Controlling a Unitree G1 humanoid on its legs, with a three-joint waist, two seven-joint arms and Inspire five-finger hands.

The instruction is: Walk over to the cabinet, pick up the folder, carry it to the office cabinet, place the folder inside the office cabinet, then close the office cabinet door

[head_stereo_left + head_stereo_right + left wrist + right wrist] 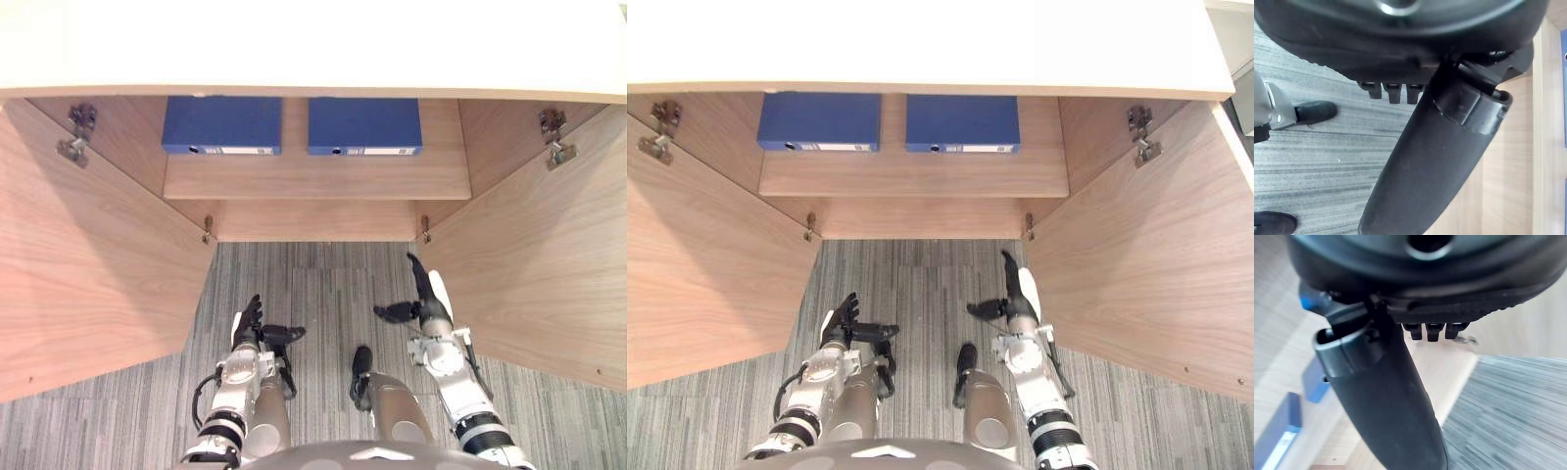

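Note:
Two blue folders lie flat side by side on the shelf (313, 178) inside the wooden cabinet, one on the left (221, 124) and one on the right (364, 125), label edges facing me. Both cabinet doors stand wide open. My left hand (248, 331) hangs low over the carpet in front of the cabinet, fingers straight, thumb out, holding nothing. My right hand (429, 302) is a little farther forward near the right door, also open and empty. In the right wrist view the two folders (1313, 382) show past the thumb (1386, 401).
The left door (88, 274) and right door (529, 264) swing out towards me on either side, leaving a lane of grey striped carpet (323, 284) between them. The cabinet's pale top (313, 44) overhangs the shelf. Hinges (78, 132) sit at the upper corners.

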